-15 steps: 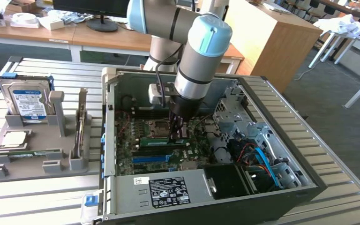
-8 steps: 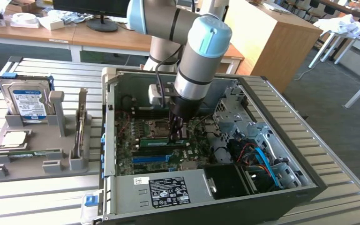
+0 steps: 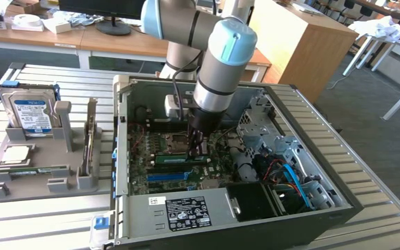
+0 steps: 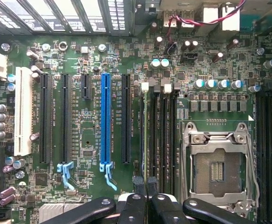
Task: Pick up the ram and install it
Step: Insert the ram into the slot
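Observation:
The ram (image 3: pixel 175 155) is a narrow green stick standing on edge across the motherboard inside the open computer case (image 3: pixel 120 156). My gripper (image 3: pixel 198 148) reaches straight down into the case and meets the ram's end nearer the exterior view's right. In the wrist view the gripper (image 4: pixel 145 184) is shut, its black fingertips (image 4: pixel 138 183) nearly together. The ram (image 4: pixel 145 140) shows edge-on there as a thin pale green strip. It runs from between the fingertips along the memory slot closest to the black card slots. How deep the ram sits in that slot is hidden.
A grey tray (image 3: pixel 44 182) at the exterior view's left carries a blue-labelled hard drive (image 3: pixel 25 112), a silver processor (image 3: pixel 14 154), another flat green stick (image 3: pixel 37 170) and an upright card (image 3: pixel 89 140). The empty processor socket (image 4: pixel 218 168) lies beside the memory slots. Cables crowd the case's right part (image 3: pixel 290 172).

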Available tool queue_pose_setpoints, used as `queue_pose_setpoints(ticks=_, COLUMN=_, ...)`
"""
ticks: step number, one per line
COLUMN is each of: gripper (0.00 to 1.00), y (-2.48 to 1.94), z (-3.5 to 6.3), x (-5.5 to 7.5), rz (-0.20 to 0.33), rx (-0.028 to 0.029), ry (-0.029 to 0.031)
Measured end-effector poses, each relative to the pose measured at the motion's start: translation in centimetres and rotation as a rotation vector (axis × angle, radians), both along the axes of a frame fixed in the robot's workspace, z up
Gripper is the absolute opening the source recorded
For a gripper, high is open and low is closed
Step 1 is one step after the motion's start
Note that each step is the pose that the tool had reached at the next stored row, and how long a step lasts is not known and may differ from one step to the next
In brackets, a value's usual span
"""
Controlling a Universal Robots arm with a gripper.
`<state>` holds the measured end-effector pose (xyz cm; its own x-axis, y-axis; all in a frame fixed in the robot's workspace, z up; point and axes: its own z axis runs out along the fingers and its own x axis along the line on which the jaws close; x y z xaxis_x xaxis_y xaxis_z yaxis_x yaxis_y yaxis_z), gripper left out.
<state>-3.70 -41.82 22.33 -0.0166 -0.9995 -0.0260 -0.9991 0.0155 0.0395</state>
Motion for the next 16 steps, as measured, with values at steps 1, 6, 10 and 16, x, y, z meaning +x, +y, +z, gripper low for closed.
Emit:
queue_pose_setpoints(ticks=1, gripper=0.12, y=0.00, z=-0.04, x=0.00, rz=0.000, rx=-0.0001, ry=0.0000)
queue_pose_setpoints(ticks=6, gripper=0.12, y=-0.01, z=-0.13, x=0.00, rz=0.000, rx=-0.0003, ry=0.0001)
queue_pose_setpoints(ticks=10, gripper=0.13, y=0.00, z=-0.13, x=0.00, rz=0.000, rx=-0.0002, ry=0.0000)
queue_pose_setpoints(ticks=16, gripper=0.31, y=0.00, z=-0.14, x=0.00, rz=0.000, rx=0.0000, ry=0.0000)
